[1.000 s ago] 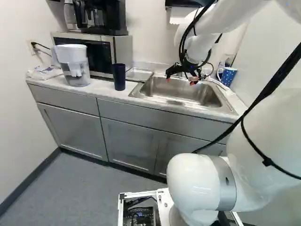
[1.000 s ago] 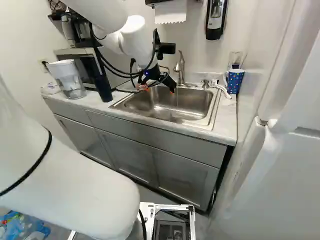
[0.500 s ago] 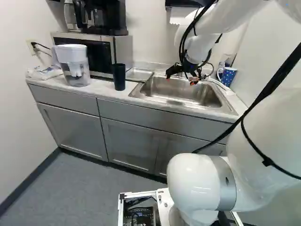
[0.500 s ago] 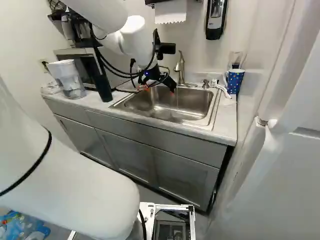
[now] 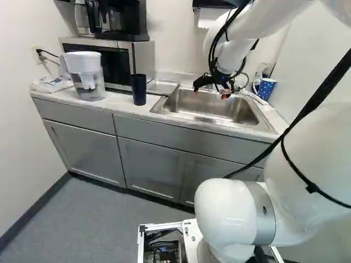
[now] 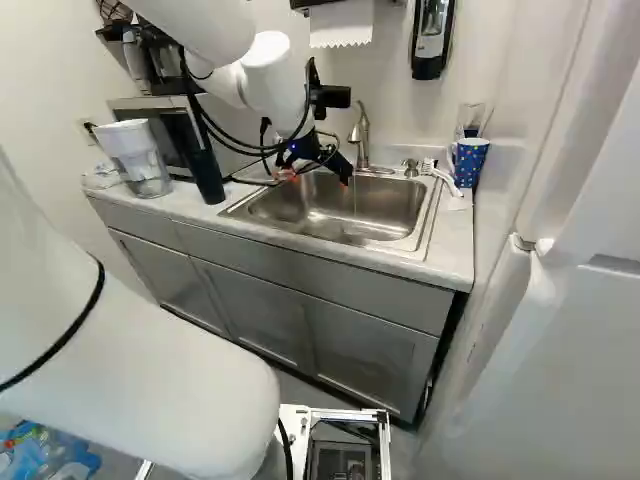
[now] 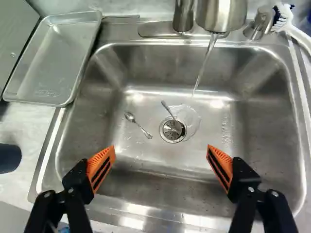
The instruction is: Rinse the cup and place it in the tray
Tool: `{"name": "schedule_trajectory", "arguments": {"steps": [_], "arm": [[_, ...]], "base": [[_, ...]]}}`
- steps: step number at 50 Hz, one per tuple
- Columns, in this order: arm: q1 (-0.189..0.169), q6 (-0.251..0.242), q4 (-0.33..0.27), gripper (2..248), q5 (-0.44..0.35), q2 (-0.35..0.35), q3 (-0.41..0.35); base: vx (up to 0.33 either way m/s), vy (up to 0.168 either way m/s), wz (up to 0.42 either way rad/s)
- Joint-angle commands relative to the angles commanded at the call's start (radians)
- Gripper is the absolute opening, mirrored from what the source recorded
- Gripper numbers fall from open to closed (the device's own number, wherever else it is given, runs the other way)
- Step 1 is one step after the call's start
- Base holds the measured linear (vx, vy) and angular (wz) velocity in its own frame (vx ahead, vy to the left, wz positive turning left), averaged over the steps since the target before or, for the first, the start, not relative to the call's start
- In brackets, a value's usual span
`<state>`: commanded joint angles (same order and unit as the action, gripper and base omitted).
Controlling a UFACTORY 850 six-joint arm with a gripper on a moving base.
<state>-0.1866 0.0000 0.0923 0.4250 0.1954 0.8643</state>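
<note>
Above the sink [image 5: 192,116] my gripper [image 5: 209,93] hangs from the arm; in the wrist view the gripper [image 7: 161,158] is open, its orange pads wide apart with nothing between them. A dark blue cup [image 5: 139,89] stands upright on the counter beside the sink; the wrist view shows only part of this cup [image 7: 8,158], beyond one finger. The metal tray [image 7: 54,58] lies at the sink's rim on that same side, with nothing in it. Water [image 7: 205,63] runs from the faucet [image 7: 221,14] into the basin.
Two spoons lie in the basin, one spoon [image 7: 138,124] beside the drain [image 7: 172,130]. A water pitcher [image 5: 88,75] and microwave [image 5: 112,61] stand past the dark cup. On the sink's other side are a brush [image 6: 440,174] and a dotted blue mug [image 6: 469,162].
</note>
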Motion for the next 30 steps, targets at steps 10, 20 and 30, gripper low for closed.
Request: {"name": "schedule_trajectory", "arguments": {"steps": [10, 20, 30], "arm": [[0.034, 0.000, 0.000, 247, -0.016, -0.029, 0.026], [0.072, 0.000, 0.000, 247, -0.034, -0.056, 0.051], [0.100, 0.000, 0.000, 247, -0.079, -0.096, 0.088]], "base": [[0.000, 0.000, 0.000], [0.000, 0.000, 0.000], [0.000, 0.000, 0.000]]}}
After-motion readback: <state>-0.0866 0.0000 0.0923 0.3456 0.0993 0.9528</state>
